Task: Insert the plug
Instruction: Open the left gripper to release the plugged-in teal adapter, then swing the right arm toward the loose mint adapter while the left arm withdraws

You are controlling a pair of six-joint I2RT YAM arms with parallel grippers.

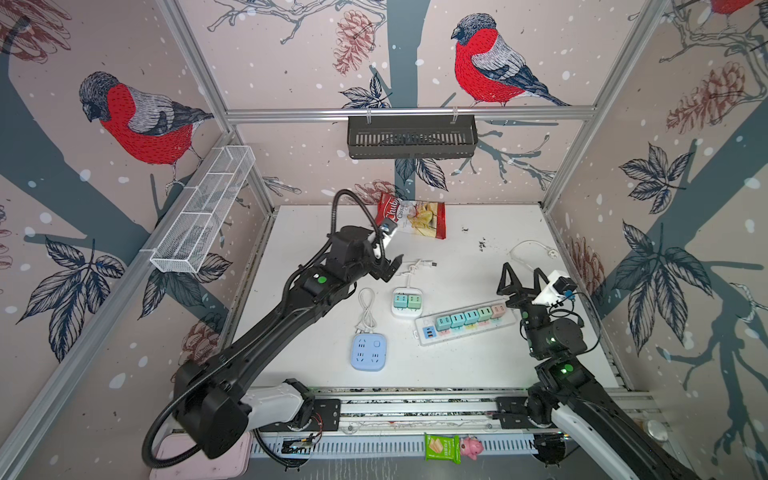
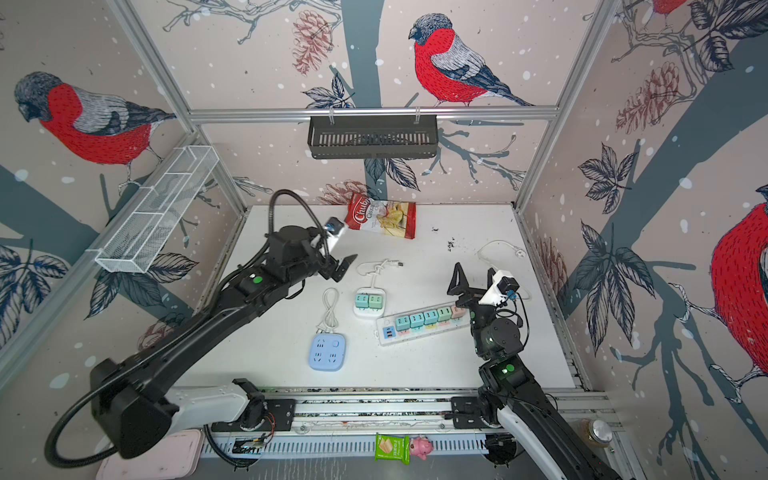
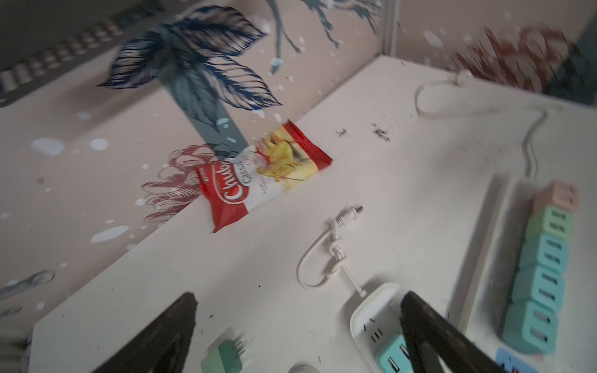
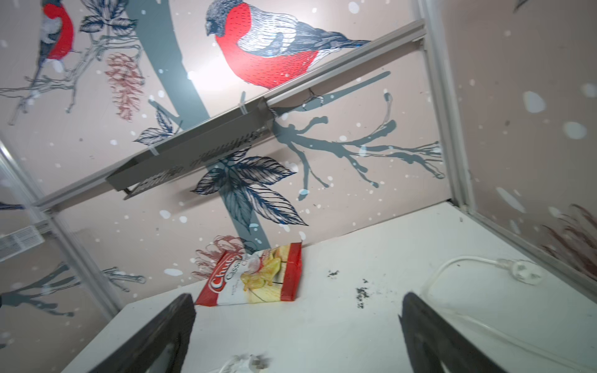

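Left gripper (image 3: 298, 298): jaws wide apart and empty, hanging over the middle of the table (image 1: 457, 374). Just below it the green plug (image 3: 223, 355) lies loose, prongs bare, not yet inserted. It sits beside the small white socket block (image 3: 368, 319), probably placed for a fresh grip. The arm hides it in both top views. The block shows free slots next to a teal adapter (image 3: 392, 355). Right gripper (image 1: 523, 270): also spread and empty, raised near the right edge, apparently kept clear.

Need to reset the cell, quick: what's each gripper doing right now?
Left gripper: open, holding nothing.
Right gripper: open, holding nothing.
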